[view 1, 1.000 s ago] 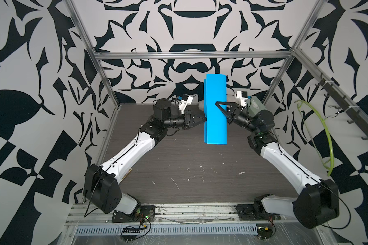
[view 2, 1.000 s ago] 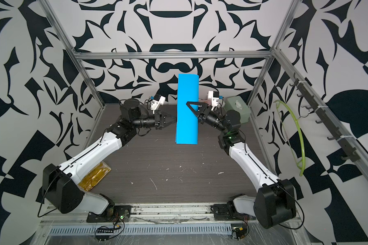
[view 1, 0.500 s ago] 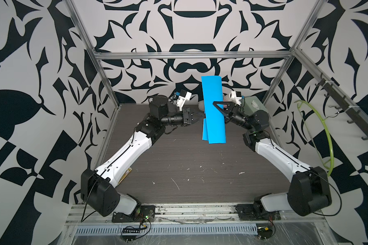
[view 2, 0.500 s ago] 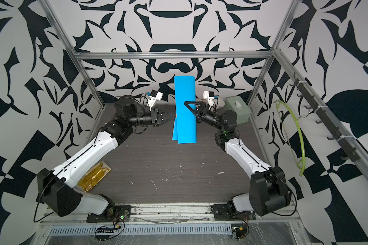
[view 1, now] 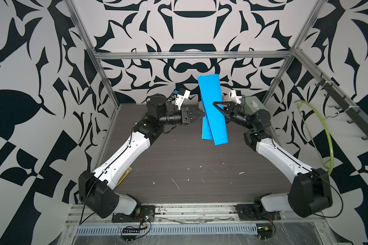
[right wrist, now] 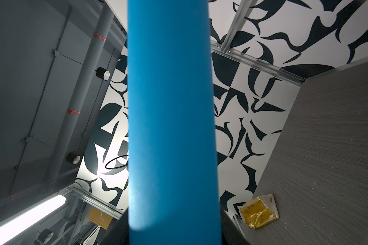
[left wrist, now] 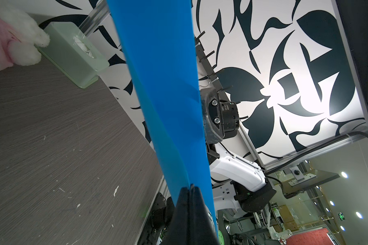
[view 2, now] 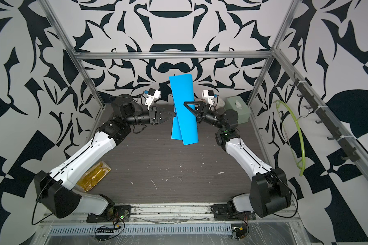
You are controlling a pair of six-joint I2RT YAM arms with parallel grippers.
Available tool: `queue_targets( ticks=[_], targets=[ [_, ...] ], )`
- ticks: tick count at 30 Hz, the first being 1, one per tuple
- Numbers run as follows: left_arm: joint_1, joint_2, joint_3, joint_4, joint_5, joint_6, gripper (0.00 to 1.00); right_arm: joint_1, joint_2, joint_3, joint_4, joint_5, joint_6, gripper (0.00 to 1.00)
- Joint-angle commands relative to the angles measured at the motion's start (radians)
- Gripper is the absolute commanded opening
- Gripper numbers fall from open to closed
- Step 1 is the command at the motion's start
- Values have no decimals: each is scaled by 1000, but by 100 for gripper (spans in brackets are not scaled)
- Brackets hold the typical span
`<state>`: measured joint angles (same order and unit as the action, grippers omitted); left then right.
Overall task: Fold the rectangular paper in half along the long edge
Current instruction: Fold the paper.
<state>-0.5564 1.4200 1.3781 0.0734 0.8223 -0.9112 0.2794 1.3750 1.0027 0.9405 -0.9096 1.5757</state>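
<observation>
The paper (view 1: 209, 91) hung upright in the air above the far half of the bench (view 1: 179, 161), between the two arms and touching the bench nowhere. It showed in both top views (view 2: 182, 91) as a tall blue strip of two layers. The layers lay together along the upper part and splayed apart at the lower end, where the front layer swung toward the robot's right and hung a little lower than the back one.

The left claw (view 1: 202, 115) came in level from the left and was pinched tight on the paper's left edge, about halfway up. In the left wrist view its two black fingertips (left wrist: 190, 188) met with the blue sheet (left wrist: 168, 84) rising out from between them.

The right claw (view 1: 218, 106) reached in from the other side with its fingers partly apart. One black finger lay across the front of the paper and the other was hidden behind it. In the right wrist view the paper (right wrist: 170, 106) filled the gap as a rounded blue band. I could not tell whether those fingers pressed on it.

A pale green tissue box (view 2: 236, 106) stood at the bench's far right corner, with a pink and white soft toy (left wrist: 9, 38) beside it. A yellow packet (view 2: 94, 176) lay near the left arm's base.
</observation>
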Motion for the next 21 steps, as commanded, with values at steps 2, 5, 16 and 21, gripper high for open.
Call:
queue_targets(
  ticks=[2,5,16,21],
  targets=[
    [3,-4,7,9,-3,12,0,6,-10,16,142,34,48,50],
    [2,-3,6,14,-4,12,0,6,12,11,203,44,89,50],
    [9,14,22,34,-14,14,0,19,37,22,233,3,124,51],
    [9,25,40,39,-9,11,0,34,43,38,230,-42,126,52]
  ],
)
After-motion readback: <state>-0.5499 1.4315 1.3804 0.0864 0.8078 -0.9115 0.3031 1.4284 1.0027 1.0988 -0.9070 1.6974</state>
